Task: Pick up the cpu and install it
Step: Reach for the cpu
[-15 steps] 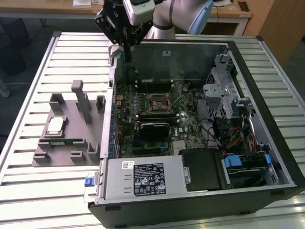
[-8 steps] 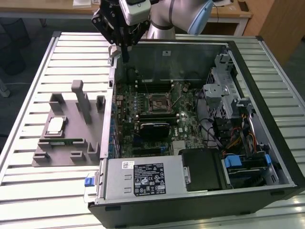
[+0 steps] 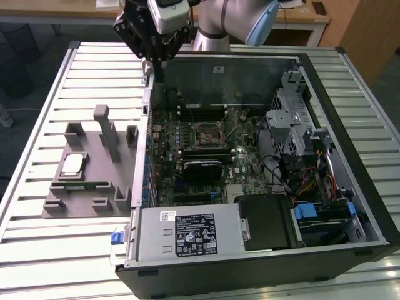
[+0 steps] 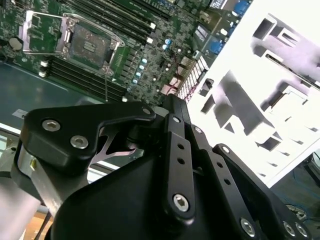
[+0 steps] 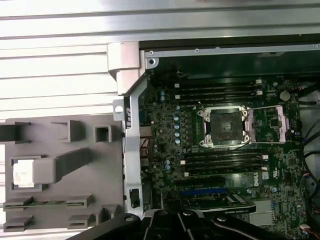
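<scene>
The cpu (image 3: 73, 164) is a pale silver square lying flat in a pocket of the grey holder block (image 3: 94, 197) on the slatted table, at the exterior view's left of the open computer case. In the first wrist view the cpu (image 5: 24, 174) sits in the same holder (image 5: 65, 150). My gripper (image 3: 155, 56) hangs high over the far left corner of the case, well away from the cpu and holding nothing that I can see. On the motherboard the cpu socket (image 3: 203, 134) (image 5: 223, 125) (image 4: 90, 42) stands with its metal frame lifted and no chip inside.
A green memory stick (image 3: 84, 184) lies in the holder just in front of the cpu. Inside the case are a black card (image 3: 203, 169), a grey drive cage (image 3: 294, 119), cables (image 3: 309, 181) and a labelled power supply box (image 3: 187, 234). Case walls (image 3: 150, 125) rise between holder and motherboard.
</scene>
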Controlling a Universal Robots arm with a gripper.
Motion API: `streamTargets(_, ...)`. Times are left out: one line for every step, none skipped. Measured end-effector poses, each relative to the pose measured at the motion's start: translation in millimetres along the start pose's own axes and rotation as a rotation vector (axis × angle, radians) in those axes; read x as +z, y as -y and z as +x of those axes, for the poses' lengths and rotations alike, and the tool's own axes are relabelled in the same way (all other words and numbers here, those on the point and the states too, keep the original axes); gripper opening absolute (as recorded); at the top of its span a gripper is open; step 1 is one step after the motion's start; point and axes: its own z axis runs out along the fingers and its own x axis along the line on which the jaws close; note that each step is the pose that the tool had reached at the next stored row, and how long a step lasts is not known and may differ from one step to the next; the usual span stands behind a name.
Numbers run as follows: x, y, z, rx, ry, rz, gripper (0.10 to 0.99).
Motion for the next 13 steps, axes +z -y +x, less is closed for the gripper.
streamTargets(0.2, 0.2, 2.2, 0.0, 0.0, 0.0, 0.106)
streamTargets(0.4, 0.4, 4.4, 0.0, 0.0, 0.0, 0.106)
streamTargets(0.7, 0.6, 6.7, 0.0, 0.0, 0.0, 0.106)
streamTargets(1.1, 0.7, 9.0, 0.0, 0.0, 0.0, 0.106)
streamTargets(1.5, 0.9, 11.5, 0.0, 0.0, 0.0, 0.106)
streamTargets(2.1, 1.2, 13.9, 0.0, 0.0, 0.0, 0.106)
streamTargets(2.8, 1.4, 16.3, 0.0, 0.0001, 0.0, 0.106)
streamTargets(3.5, 1.6, 18.8, 0.0, 0.0001, 0.0, 0.106)
streamTargets(4.4, 1.8, 21.2, 0.0, 0.0001, 0.0, 0.106)
streamTargets(5.3, 2.0, 23.6, 0.0, 0.0001, 0.0, 0.106)
streamTargets(6.1, 2.3, 26.1, 0.0, 0.0001, 0.0, 0.106)
streamTargets(6.8, 2.5, 28.6, 0.0, -0.0001, 0.0, 0.106)
streamTargets(7.5, 2.7, 31.2, 0.0, 0.0, 0.0, 0.106)
